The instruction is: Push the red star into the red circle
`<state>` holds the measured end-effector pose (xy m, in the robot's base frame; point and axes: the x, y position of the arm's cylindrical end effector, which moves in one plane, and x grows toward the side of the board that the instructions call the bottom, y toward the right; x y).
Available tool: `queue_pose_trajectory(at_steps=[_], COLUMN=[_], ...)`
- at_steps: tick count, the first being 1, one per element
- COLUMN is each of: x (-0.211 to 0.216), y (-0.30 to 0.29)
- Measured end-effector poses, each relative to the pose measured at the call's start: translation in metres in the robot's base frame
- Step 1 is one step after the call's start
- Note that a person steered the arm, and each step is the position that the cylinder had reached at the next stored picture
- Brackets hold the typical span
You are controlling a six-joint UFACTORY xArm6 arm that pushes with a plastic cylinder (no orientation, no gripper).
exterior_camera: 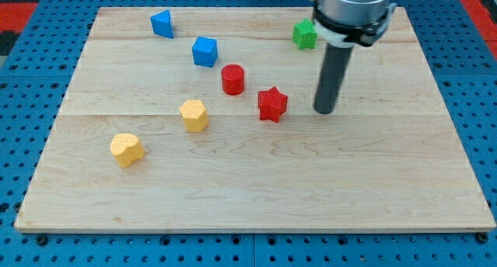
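Note:
The red star (272, 104) lies on the wooden board (256, 189) near its middle. The red circle (232, 79) stands a short way to the star's upper left, apart from it. My tip (324, 110) rests on the board just to the right of the red star, with a small gap between them. The dark rod rises from the tip to the arm's grey body at the view's top.
A blue cube (204, 51) sits above-left of the red circle, a blue triangular block (161, 23) further up-left. A green block (304, 34) is near the top, left of the rod. Two yellow blocks (193, 115) (126, 149) lie at the left.

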<state>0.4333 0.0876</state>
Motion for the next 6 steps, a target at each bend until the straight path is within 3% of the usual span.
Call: queue_pose_trajectory(at_steps=[2, 3, 4, 5, 6], x=[-0.025, 0.001, 0.018, -0.006, -0.014], y=[-0.042, -0.021, -0.039, -0.072, -0.059])
